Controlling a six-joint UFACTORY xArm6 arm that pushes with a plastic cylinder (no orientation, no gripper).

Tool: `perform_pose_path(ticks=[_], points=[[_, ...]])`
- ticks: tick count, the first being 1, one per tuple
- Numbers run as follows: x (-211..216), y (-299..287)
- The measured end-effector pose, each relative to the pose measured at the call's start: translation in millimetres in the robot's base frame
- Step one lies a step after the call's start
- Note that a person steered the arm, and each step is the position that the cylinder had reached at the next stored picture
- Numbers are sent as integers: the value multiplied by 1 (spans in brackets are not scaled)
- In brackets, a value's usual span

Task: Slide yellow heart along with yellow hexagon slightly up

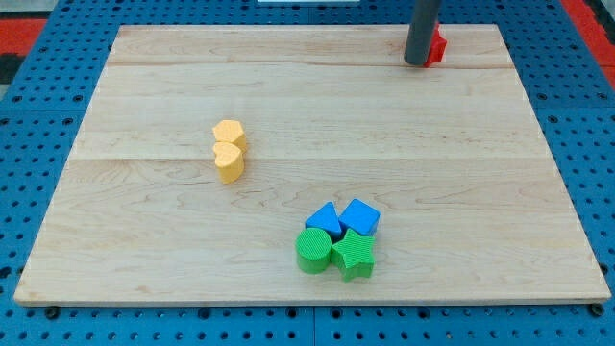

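The yellow hexagon (230, 135) sits left of the board's middle, with the yellow heart (229, 161) touching it just below. My tip (417, 62) stands at the view's top right, far from both yellow blocks. It is right next to a red block (437, 46), which it partly hides.
A cluster sits at the bottom centre: a blue triangle (326, 221), a blue cube (360, 216), a green cylinder (312, 250) and a green star (353, 255), all touching. The wooden board (144, 250) lies on a blue pegboard surface.
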State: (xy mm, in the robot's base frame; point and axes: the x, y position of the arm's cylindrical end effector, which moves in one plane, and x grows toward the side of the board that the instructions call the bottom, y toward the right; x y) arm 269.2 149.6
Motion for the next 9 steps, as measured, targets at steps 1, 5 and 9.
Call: perform_pose_path(ticks=[1, 5, 9], points=[[34, -6], [231, -139], [211, -311]])
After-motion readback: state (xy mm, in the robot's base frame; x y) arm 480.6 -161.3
